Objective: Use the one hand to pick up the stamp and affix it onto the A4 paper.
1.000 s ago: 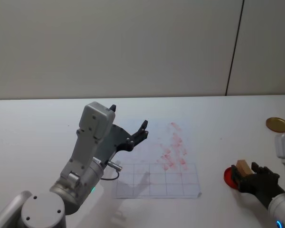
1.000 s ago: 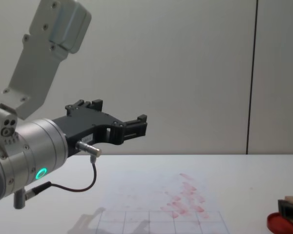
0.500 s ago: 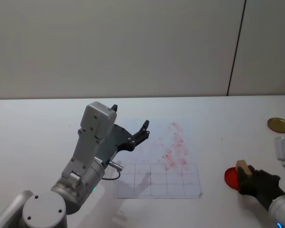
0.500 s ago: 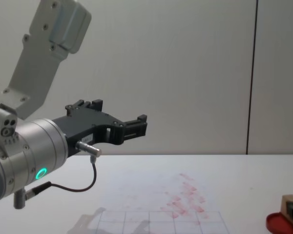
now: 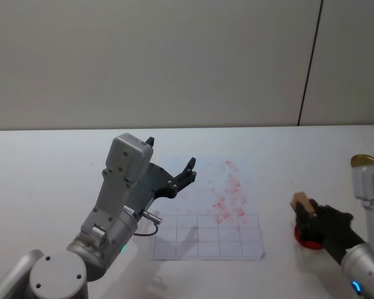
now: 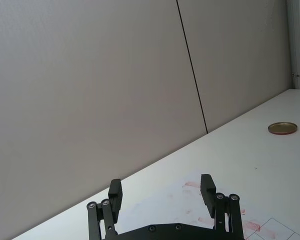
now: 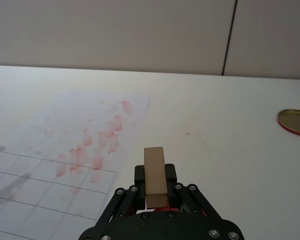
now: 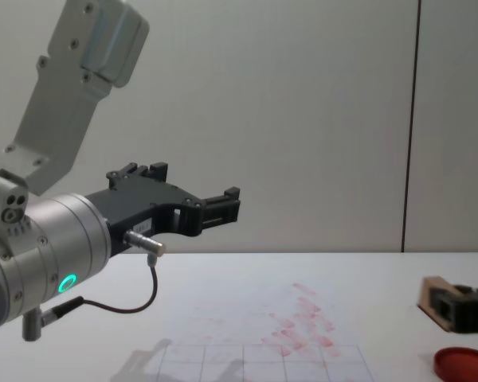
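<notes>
Stamp (image 5: 301, 203) sits clamped in your right gripper (image 5: 306, 212), fingers closed on its sides, top end sticking out past the fingertips. In the chest view it's clear of the table (image 5: 50, 162), above and a bit left of the red ink pad (image 8: 462, 364), not touching it. It's tilted. From the head view it's just right of the A4 paper (image 5: 199, 243), not over the sheet, with the pad just beside it on the near side. Paper lies flat mid-table, grid at the near end, pinkish-red marks bunched toward its right half. A gold round lid (image 5: 364, 161) lies far right, well apart from the pad. Your left gripper (image 5: 169, 154) hangs raised over the paper's left part, fingers spread wide, nothing between them. In the left wrist view both fingertips (image 6: 206, 182) point out across the table toward the wall.
</notes>
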Controlling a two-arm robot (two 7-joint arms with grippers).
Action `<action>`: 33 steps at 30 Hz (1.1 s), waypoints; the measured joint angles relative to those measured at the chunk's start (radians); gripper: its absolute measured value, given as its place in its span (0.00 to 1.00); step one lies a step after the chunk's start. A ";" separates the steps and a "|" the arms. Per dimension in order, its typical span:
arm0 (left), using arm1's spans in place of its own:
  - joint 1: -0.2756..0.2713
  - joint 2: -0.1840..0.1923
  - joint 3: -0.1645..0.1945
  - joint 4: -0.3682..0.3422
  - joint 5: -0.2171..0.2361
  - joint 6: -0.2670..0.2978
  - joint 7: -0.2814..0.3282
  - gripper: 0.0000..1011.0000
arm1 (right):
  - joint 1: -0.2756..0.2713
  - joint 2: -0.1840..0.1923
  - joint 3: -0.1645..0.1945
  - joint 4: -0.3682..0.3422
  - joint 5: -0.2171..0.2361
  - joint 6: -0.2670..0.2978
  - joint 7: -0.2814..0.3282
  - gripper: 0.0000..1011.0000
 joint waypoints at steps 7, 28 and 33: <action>0.000 0.000 0.000 0.000 0.000 0.000 0.000 0.98 | 0.025 -0.025 -0.018 0.018 -0.003 -0.018 0.069 0.22; 0.000 0.000 0.000 0.000 0.000 0.000 0.000 0.98 | 0.091 -0.106 -0.082 0.124 -0.016 0.078 0.189 0.22; 0.000 0.000 0.000 0.000 0.000 0.000 0.000 0.98 | 0.096 -0.113 -0.089 0.137 -0.026 0.108 0.189 0.22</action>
